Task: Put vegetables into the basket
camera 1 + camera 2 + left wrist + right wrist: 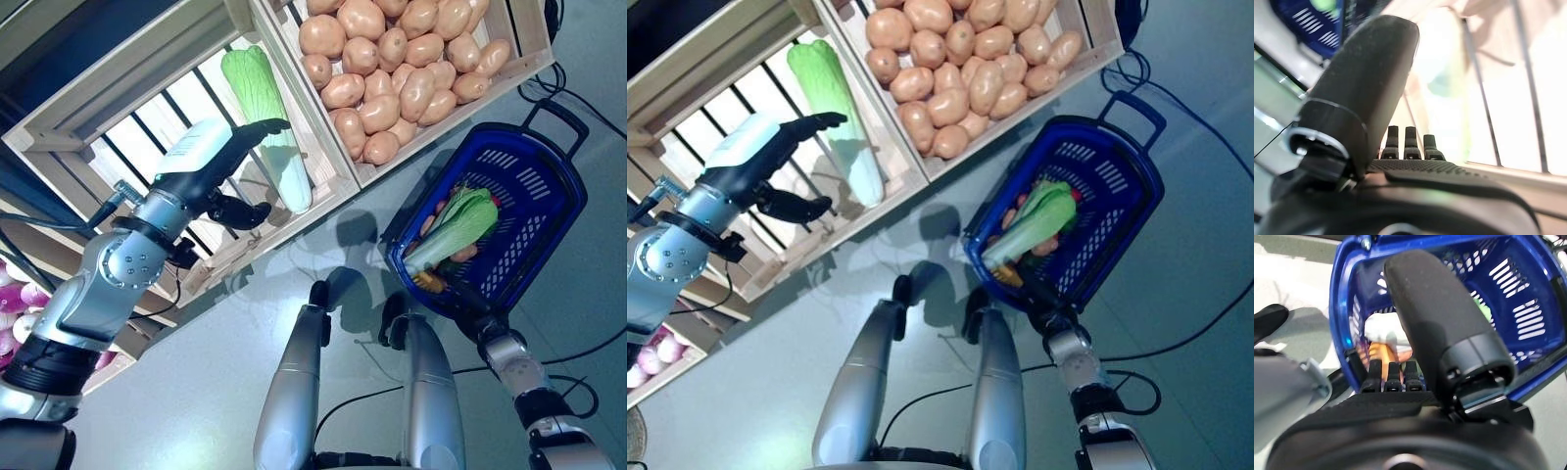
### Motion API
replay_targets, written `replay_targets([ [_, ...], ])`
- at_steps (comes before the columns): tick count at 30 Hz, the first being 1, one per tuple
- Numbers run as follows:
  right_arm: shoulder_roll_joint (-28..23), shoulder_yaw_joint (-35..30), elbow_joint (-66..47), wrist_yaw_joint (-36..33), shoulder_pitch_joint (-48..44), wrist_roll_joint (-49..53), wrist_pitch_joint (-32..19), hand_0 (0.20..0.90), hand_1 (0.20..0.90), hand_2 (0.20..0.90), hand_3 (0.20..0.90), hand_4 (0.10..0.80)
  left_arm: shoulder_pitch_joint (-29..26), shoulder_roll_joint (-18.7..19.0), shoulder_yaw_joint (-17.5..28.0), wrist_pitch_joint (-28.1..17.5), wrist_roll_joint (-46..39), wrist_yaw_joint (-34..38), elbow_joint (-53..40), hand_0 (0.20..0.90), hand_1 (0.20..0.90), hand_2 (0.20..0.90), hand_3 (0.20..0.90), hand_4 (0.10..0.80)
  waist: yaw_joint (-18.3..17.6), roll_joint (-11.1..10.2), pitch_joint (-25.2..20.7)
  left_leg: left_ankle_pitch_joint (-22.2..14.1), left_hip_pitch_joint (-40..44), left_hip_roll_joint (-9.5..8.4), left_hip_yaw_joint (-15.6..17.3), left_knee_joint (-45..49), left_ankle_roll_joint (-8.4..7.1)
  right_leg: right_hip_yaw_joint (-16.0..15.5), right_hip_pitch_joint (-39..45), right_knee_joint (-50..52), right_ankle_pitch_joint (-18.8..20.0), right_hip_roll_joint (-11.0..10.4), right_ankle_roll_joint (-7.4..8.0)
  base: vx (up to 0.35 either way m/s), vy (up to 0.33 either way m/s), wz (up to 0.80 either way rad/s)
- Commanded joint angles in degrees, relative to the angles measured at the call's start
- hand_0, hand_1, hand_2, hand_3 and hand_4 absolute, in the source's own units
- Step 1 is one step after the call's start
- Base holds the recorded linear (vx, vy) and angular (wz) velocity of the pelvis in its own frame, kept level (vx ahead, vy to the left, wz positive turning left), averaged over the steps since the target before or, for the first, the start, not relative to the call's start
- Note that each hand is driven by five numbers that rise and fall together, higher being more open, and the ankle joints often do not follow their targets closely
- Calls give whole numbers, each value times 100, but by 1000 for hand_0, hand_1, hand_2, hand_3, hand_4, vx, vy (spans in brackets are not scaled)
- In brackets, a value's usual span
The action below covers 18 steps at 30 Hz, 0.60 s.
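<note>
My left hand (227, 162) is open in front of the wooden stand's slatted crate (147, 132), its fingers straight and reaching toward a long green-and-white cabbage (263, 108) that lies in the crate. The hand is just beside the cabbage and holds nothing. The cabbage shows pale past the fingers (1405, 142) in the left wrist view. The blue basket (549, 211) stands on the floor at the right, with a green leafy cabbage (456, 230), an orange carrot (1382, 352) and reddish vegetables in it. My right hand (1400, 377) waits at the basket's near rim, fingers straight and empty.
A crate of potatoes (402, 69) stands next to the slatted crate, above the basket. A lower shelf with purple-white vegetables (15, 304) lies at the far left. Grey floor (196, 372) spreads between the stand and the basket.
</note>
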Motion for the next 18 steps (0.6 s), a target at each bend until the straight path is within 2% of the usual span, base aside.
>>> replay_targets([
  [1, -387, 151, -389, 276, 113, 302, -193, 900, 900, 900, 900, 800, -302, 279, 502, 18, 1083, 98, -368, 900, 900, 900, 900, 800, -49, 183, -20, 132, 375, -127, 671, -490, 212, -345, 569, -682, 655, 51, -2, 0, 0, 0],
  [2, -428, 166, -403, 270, 97, 326, -182, 900, 900, 900, 900, 800, -373, 455, 398, 103, 1417, -30, -356, 900, 900, 900, 900, 800, -65, 188, -20, 137, 380, -111, 687, -510, 209, -356, 572, -689, 651, 39, -3, 0, 0, 0],
  [7, -508, 200, -439, 319, 186, 376, -251, 900, 900, 900, 900, 800, -600, 824, 128, 174, 2700, -265, -476, 900, 900, 900, 900, 800, -99, 186, -20, 156, 378, -77, 720, -529, 188, -385, 575, -717, 674, -2, 2, 1, -1, 2],
  [9, -530, 201, -471, 381, 237, 344, -295, 900, 900, 900, 900, 800, -708, 950, 14, 155, 3262, -54, -516, 900, 900, 900, 900, 800, -125, 174, -20, 147, 376, -45, 751, -519, 188, -406, 577, -714, 671, -30, 4, 13, 4, 6],
  [11, -538, 227, -486, 429, 263, 331, -333, 900, 900, 900, 900, 800, -821, 1058, -107, 131, 3446, 176, -488, 900, 900, 900, 900, 800, -159, 170, -20, 136, 352, -20, 769, -499, 178, -410, 548, -687, 665, -50, 8, 0, 0, 0],
  [15, -580, 257, -422, 378, 166, 272, -416, 900, 900, 900, 900, 800, -1133, 1165, -387, -212, 3999, 450, -392, 900, 900, 900, 900, 800, -183, 165, -20, 130, 323, 25, 789, -448, 151, -421, 515, -620, 649, -91, 2, 0, 0, 0],
  [18, -628, 325, -411, 326, 44, 236, -415, 900, 900, 900, 900, 800, -1512, 1339, -801, -414, 4412, 927, -219, 900, 900, 900, 900, 800, -243, 155, -20, 105, 258, 92, 820, -356, 150, -396, 420, -490, 625, -104, -3, 8, 15, -2],
])
